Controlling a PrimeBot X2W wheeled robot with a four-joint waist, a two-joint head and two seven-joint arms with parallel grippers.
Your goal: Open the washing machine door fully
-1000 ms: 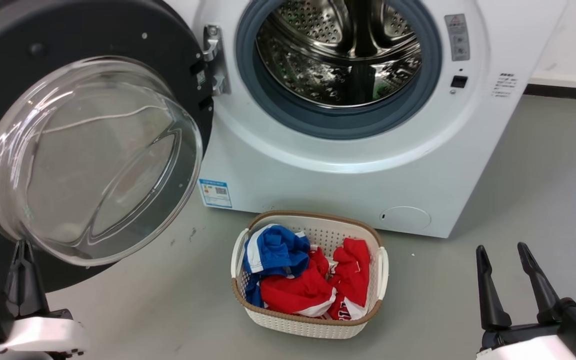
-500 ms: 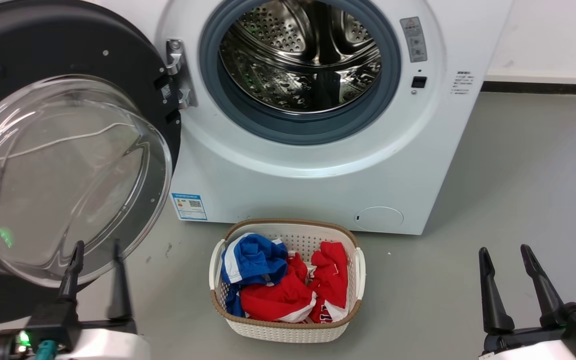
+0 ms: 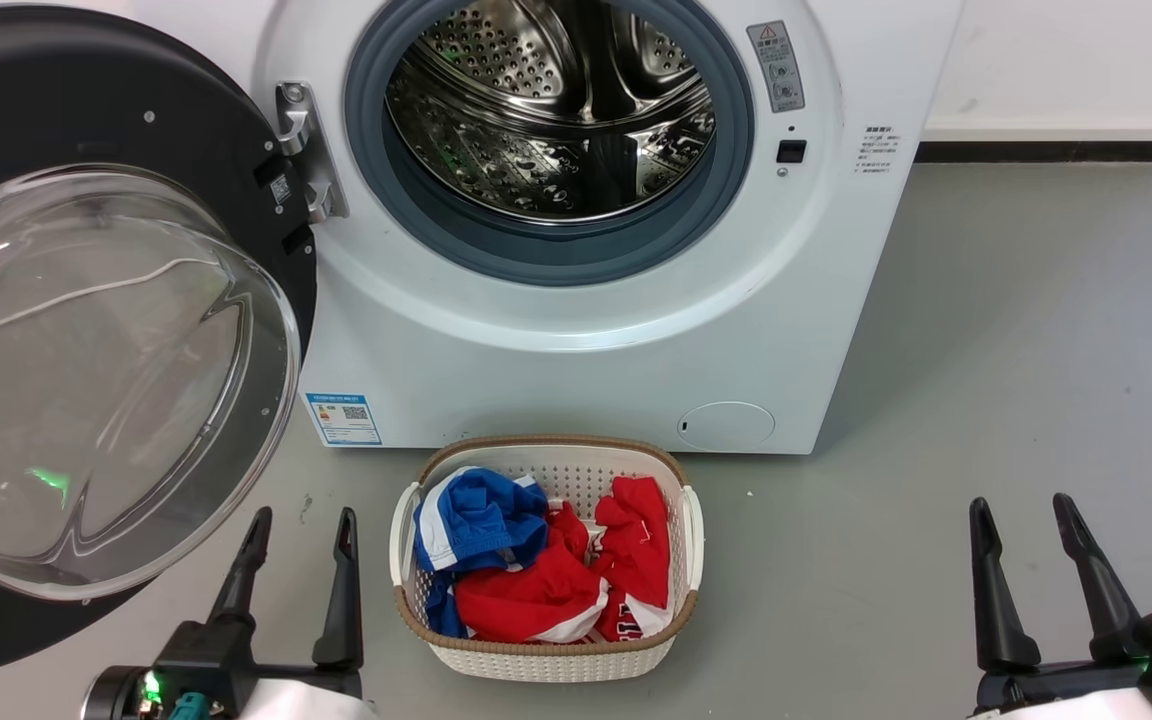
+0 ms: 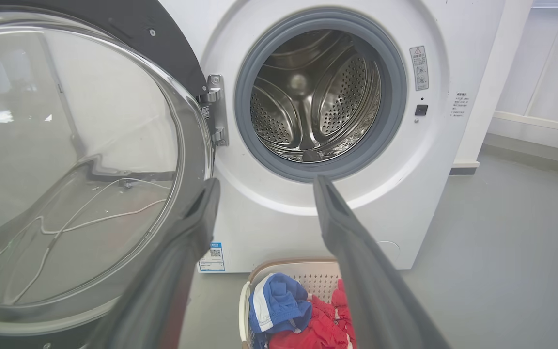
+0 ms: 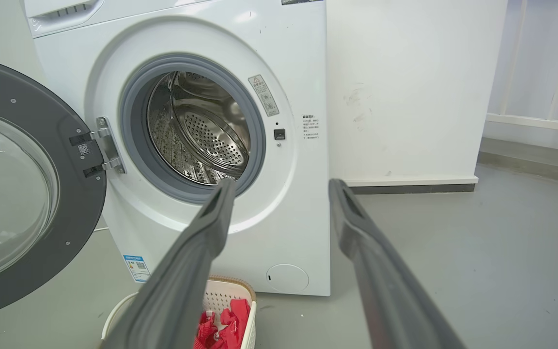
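Finds the washing machine door [image 3: 106, 330] swung wide left of the drum [image 3: 546, 110], left gripper [image 3: 303, 520] and right gripper [image 3: 1021, 505] both spread and empty, yet risks knocking it back shut should the nearby left gripper rise carelessly.

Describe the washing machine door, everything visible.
The large round washing machine door has a glossy black rim around a clear, bulging glass bowl. It stands wide open to the left of the steel drum, hanging upright on a silver metal hinge at the front of the white machine. The left gripper, fingers open, stands beside its lower edge, not holding it.
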